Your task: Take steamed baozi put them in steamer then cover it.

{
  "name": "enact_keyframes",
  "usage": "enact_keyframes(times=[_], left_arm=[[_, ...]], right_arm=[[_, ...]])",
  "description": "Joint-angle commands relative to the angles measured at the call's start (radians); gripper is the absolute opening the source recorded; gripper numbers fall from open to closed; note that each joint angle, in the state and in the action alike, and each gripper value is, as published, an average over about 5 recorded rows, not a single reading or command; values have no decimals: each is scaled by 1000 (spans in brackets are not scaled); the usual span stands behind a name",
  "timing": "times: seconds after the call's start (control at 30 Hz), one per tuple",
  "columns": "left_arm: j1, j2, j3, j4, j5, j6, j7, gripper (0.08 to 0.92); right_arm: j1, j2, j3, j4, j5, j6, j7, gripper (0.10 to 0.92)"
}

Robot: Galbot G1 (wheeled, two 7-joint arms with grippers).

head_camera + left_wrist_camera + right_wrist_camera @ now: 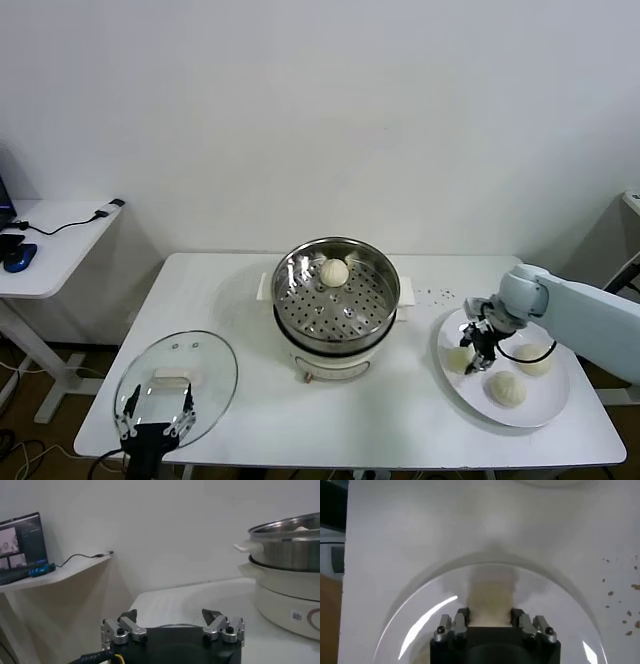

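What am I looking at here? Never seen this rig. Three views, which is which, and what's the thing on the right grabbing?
It is a two-armed robot at a white table. The wide picture comes from a camera on its head, looking down; the other two come from cameras on its wrists, looking out past each gripper.

In the middle stands the steamer, a steel basket on a white cooker base, with one baozi already inside. Its glass cover lies on the table near the robot's left side. On the robot's right a white plate holds three more buns.

The right gripper is down on the plate, shut on the bun nearest the steamer; its wrist view shows the bun pinched between the fingers. The left gripper waits open at the cover, holding nothing.
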Motion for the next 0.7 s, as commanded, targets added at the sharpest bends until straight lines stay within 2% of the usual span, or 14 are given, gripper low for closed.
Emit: enact_keyframes(times=[0.03,0.13,0.27,0.43,0.7], left_arm=[[12,1,-1,-11,-1,3,12,823],[17,1,2,-17,0,1,18,823],[21,-1,5,-31,0,3,21,823],[26,-1,11,-47,0,5,31,823],[27,2,28,-65,29,11,40,823]], right_arm=[[92,-20,-37,12,52,1,-12,535],[223,-36,-127,18,131,6,-16,534],[509,-10,-316,9,322,9,-26,534],[841,142,-583,-31,551,35,-49,537],[928,376,-602,-18,729,-20,-3,542]])
